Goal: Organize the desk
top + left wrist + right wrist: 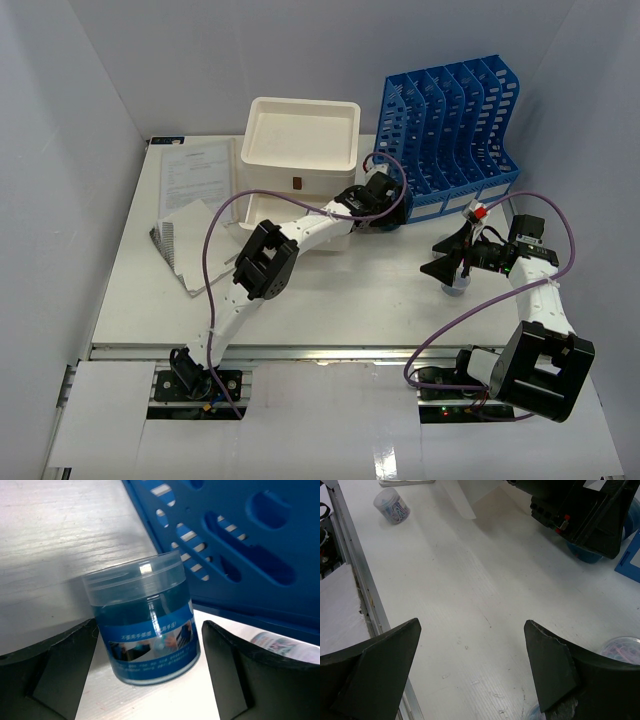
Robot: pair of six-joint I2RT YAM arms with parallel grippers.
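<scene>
Two hands are at work, and the left one matters here. The left hand (149,630) is spread wide with one clear-lidded jar of blue gel (142,615) standing upright between its fingers (50,675). The jar's long axis is vertical, and neither finger seems to touch its wall. The jar lies straight ahead of that hand, at centre frame in the left wrist view. One blue slotted file rack (240,545) fills the upper right just behind it, so the next move probably needs only a squeeze and a lift away from the rack. The right hand (472,625) is also spread and holds nothing. It hangs over bare tabletop (350,290), well apart from the gel jar, so the left arm is plainly the nearer one. The tabletop fills the middle of the overhead view, with both arm bases along its lower edge. On it stand one cream drawer box (300,140) at upper centre and one lot of papers (195,175) at left. One jar of paper clips (392,505) sits at the upper left of the right wrist view. One small clear tub (622,647) sits at that view's lower right, its contents too blurred to name.
</scene>
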